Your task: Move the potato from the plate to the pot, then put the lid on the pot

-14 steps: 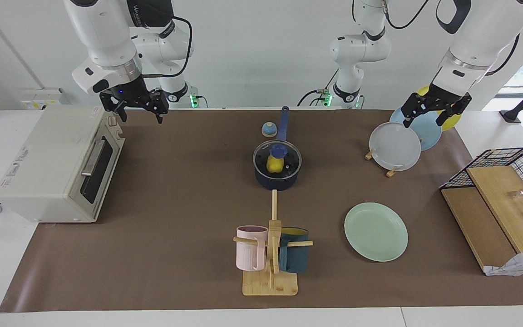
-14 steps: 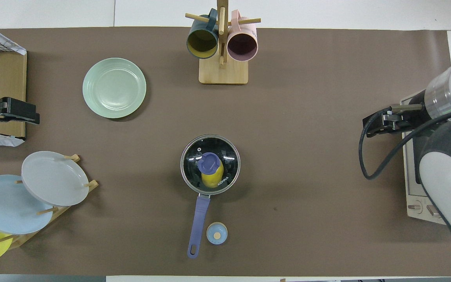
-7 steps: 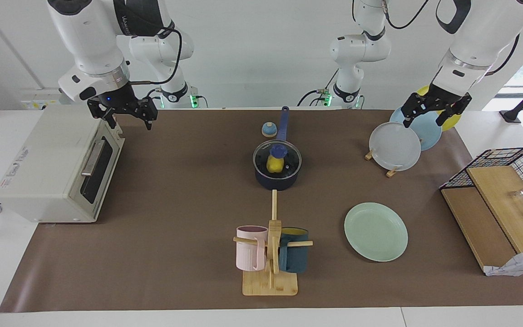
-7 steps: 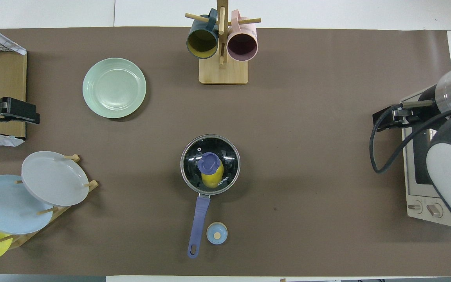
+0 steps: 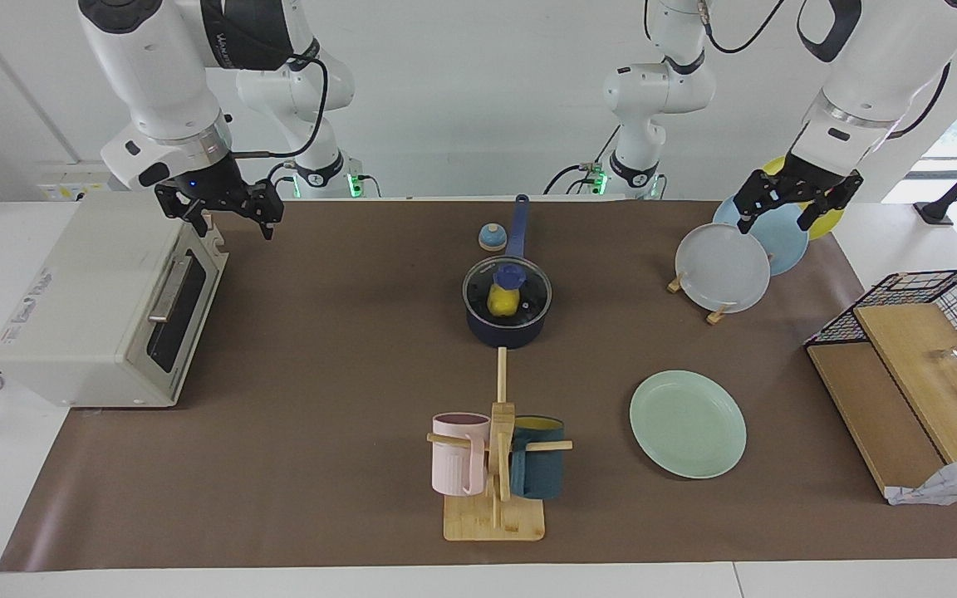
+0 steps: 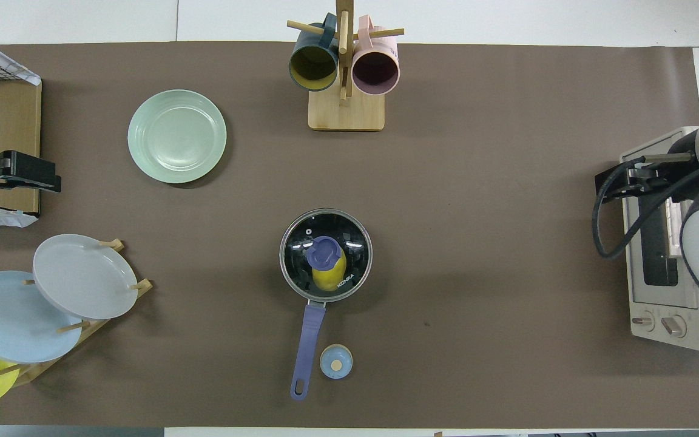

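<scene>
Oven (image 5: 100, 303): I saw it at the right arm's end of the table, door toward the middle of the mat.
Mat (image 5: 345, 349): brown, it covered most of the table and carried the items listed below.
Plate rack (image 5: 744, 249): grey, light blue and yellow plates stood upright in it, near the robots at the left arm's end.
Mug stand (image 5: 495, 465): wooden, with a pink and a teal mug hung on it, farther from the robots than the pot.
Plate (image 5: 688, 423): flat on the mat, bare, beside the mug stand toward the left arm's end.
Pot (image 5: 508, 320): mid-mat, handle pointing toward the robots.
Lid (image 5: 507, 292): I saw it seated on the pot's rim, knob up.
Potato (image 5: 502, 301): inside the pot, visible through the glass lid.
Bell (image 5: 492, 237): just beside the pot's handle, near the robots.
Right gripper (image 5: 221, 214): I read it as raised in front of the oven's door, fingers spread, holding nothing.
Left gripper (image 5: 786, 208): raised over the gap between the plate rack and the flat plate, fingers spread, holding nothing.
</scene>
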Action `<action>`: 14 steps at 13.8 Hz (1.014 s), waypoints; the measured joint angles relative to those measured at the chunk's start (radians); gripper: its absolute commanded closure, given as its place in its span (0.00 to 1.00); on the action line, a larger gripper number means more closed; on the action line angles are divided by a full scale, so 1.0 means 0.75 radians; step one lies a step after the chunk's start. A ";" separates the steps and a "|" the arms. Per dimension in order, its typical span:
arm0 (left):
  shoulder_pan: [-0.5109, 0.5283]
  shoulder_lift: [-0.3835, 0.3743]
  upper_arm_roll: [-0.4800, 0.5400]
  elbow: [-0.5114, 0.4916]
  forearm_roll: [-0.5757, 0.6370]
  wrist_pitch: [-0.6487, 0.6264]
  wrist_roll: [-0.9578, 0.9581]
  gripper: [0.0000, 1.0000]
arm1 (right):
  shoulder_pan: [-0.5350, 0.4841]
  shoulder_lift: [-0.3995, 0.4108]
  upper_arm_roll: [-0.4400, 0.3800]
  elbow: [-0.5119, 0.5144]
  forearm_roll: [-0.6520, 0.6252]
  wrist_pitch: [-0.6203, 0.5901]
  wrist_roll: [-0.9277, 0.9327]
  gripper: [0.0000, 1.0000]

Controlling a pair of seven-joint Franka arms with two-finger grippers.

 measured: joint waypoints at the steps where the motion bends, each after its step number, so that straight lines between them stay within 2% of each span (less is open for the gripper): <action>1: 0.000 0.000 0.000 0.000 0.000 0.000 0.000 0.00 | -0.001 0.000 -0.001 0.000 0.000 0.000 0.000 0.00; 14: 0.000 0.000 0.000 0.000 0.000 0.000 0.000 0.00 | -0.034 0.003 -0.010 0.000 0.001 0.001 0.000 0.00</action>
